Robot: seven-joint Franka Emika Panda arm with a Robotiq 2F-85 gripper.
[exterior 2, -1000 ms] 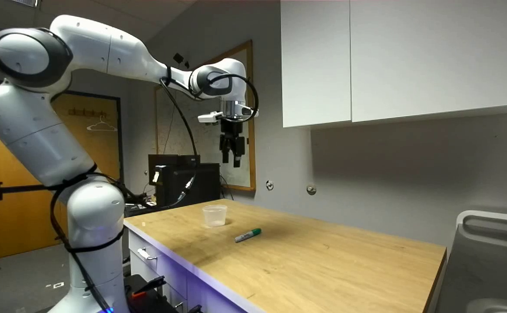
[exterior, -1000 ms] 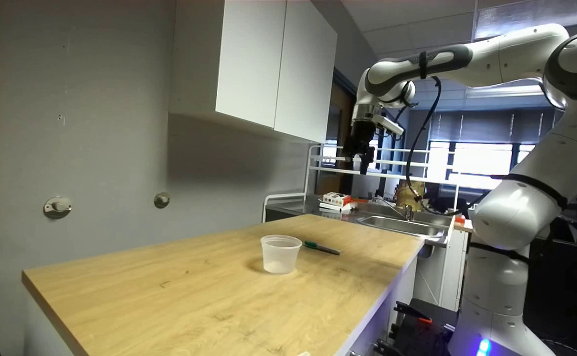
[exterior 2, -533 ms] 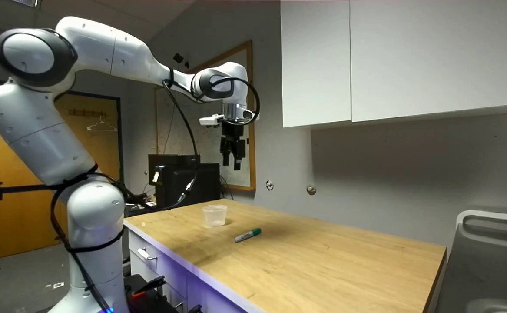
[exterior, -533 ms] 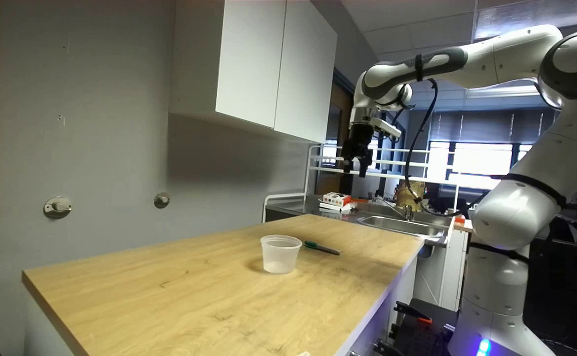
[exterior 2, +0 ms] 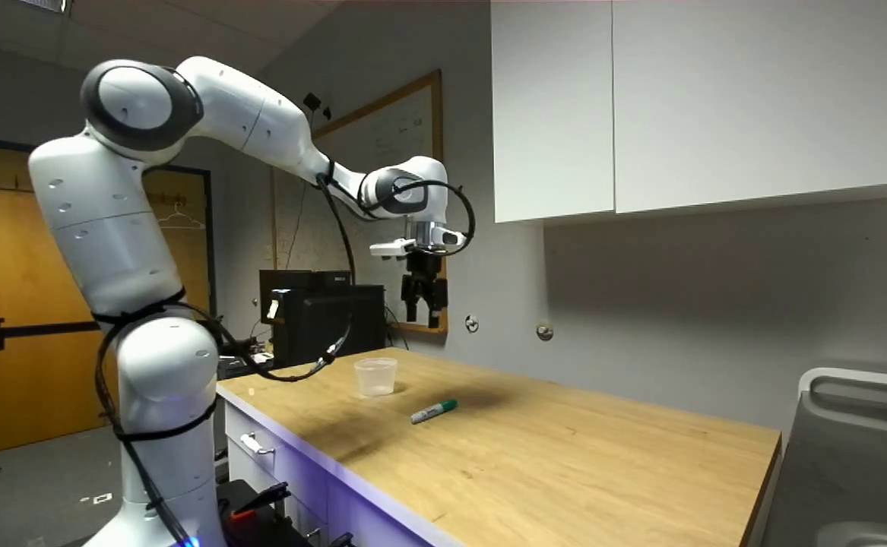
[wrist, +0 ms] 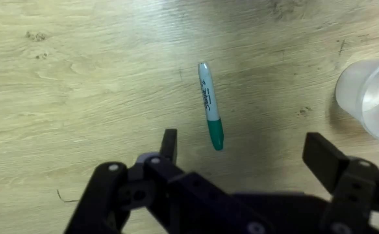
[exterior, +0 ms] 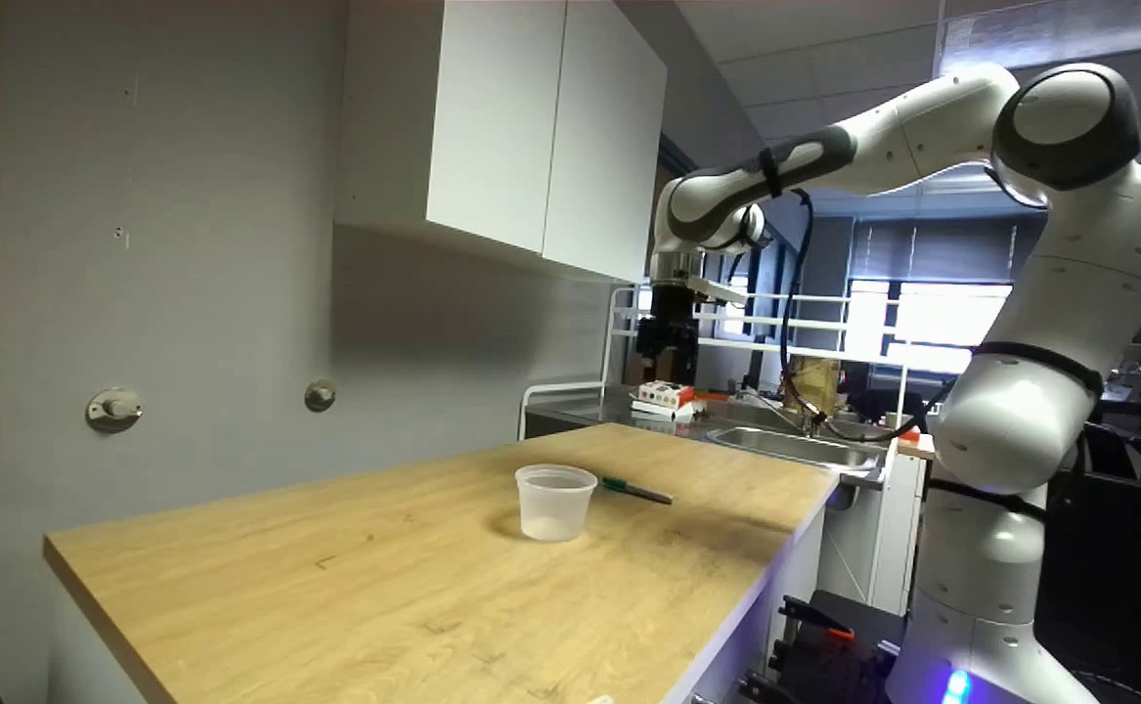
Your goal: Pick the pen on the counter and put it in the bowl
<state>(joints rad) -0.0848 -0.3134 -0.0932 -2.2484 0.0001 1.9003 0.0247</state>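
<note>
The pen, a grey marker with a green cap, lies flat on the wooden counter [exterior: 365,577] in both exterior views [exterior: 636,491] [exterior 2: 433,411]. In the wrist view the pen [wrist: 211,100] lies near the middle, cap end toward the gripper. The bowl [exterior: 554,504], a translucent white cup, stands upright beside the pen. It also shows in an exterior view [exterior 2: 375,377] and, partly cut off, at the right edge of the wrist view [wrist: 351,91]. My gripper [exterior 2: 422,320] is open and empty, pointing down, well above the counter. In the wrist view its fingers [wrist: 240,133] are wide apart.
A white wall cabinet [exterior: 502,127] hangs above the counter's back side. A metal sink [exterior: 795,447] and a small red-and-white box [exterior: 666,394] are beyond the counter's far end. A grey tray-like surface [exterior 2: 853,463] adjoins the counter in an exterior view.
My gripper has moved down and forward over the counter, shifting left in one exterior picture and right in another. It stays open. The pen and the bowl have not moved.
</note>
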